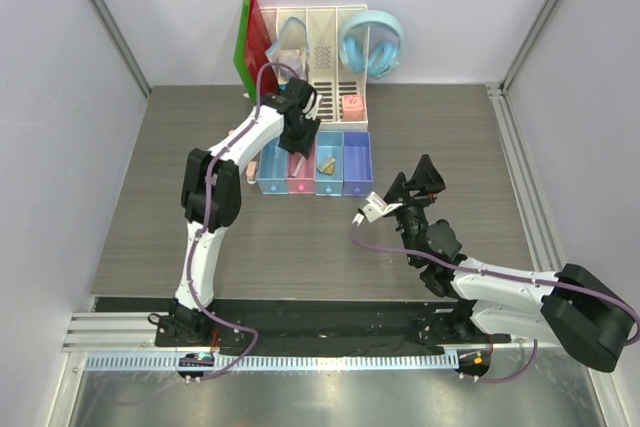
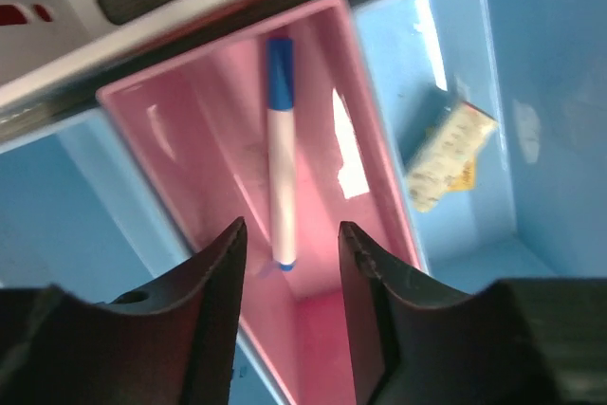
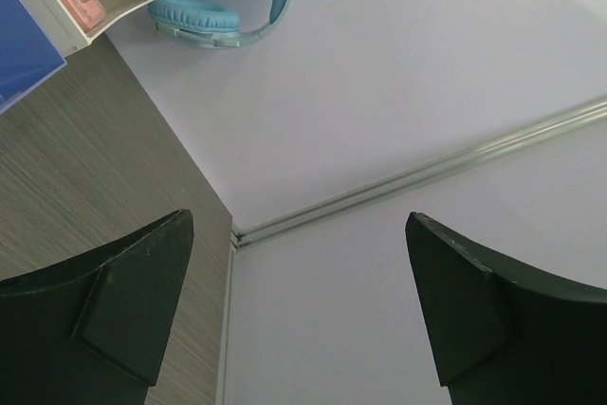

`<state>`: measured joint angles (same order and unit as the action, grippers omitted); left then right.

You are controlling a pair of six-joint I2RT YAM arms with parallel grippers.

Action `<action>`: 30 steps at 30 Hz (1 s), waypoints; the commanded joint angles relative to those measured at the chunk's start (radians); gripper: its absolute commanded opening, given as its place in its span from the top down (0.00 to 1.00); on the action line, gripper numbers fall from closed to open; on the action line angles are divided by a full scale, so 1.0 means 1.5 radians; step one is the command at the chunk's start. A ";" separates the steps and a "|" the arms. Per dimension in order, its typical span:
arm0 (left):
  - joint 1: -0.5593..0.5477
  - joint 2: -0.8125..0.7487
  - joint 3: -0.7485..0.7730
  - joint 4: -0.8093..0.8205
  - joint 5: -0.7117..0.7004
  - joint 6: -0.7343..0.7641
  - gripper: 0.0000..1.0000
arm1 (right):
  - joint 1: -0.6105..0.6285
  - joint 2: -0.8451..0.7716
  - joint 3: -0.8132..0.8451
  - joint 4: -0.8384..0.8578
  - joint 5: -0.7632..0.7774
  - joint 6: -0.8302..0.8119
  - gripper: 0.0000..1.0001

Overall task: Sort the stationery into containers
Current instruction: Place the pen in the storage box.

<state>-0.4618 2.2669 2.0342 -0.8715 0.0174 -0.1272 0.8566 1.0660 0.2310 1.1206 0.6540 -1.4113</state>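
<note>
**A:** How does the room read, starting from the left?

**B:** A pale lilac left wall meets a dark grey, wood-grained tabletop, with a metal post standing in the back corner. Against the back wall stand red-green folders, then a white file organizer.

**A:** And the left arm?

**B:** It reaches across to the row of trays in front of the organizer. The left hand hovers over the pink tray, fingers parted and gripping nothing. The blue-capped marker lies loose on that tray's floor, cap toward the organizer.

**A:** What flanks the pink one?

**B:** An outer light blue tray sits on its left. On its right, an inner light blue tray holds a tan eraser. Last comes the purple-blue tray; from above it is hard to tell whether anything lies in it.

**A:** Farther right?

**B:** Light blue headphones sit against the organizer's right end. The right hand is raised off the tabletop, well apart from the trays, spread wide and holding nothing. Beyond it a metal rail runs along the foot of the right wall.
</note>
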 commanded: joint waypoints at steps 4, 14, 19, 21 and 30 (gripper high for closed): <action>-0.016 -0.060 -0.004 -0.004 0.014 -0.002 0.52 | -0.003 -0.022 -0.001 0.034 0.015 0.015 0.01; -0.016 -0.198 -0.017 -0.001 0.026 0.037 0.50 | -0.009 -0.038 -0.014 0.026 0.014 0.020 0.01; -0.015 -0.297 -0.120 -0.029 -0.042 0.113 0.44 | -0.011 -0.035 -0.019 0.030 0.018 0.030 0.01; -0.009 -0.347 -0.177 -0.029 -0.090 0.136 0.41 | -0.011 -0.036 -0.020 0.030 0.022 0.037 0.01; 0.132 -0.461 -0.495 0.057 -0.116 0.189 0.34 | -0.015 -0.068 -0.016 0.010 0.037 0.059 0.01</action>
<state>-0.3592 1.6077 1.4124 -0.8494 -0.1234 0.0978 0.8417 1.0031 0.2016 1.0962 0.6815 -1.3731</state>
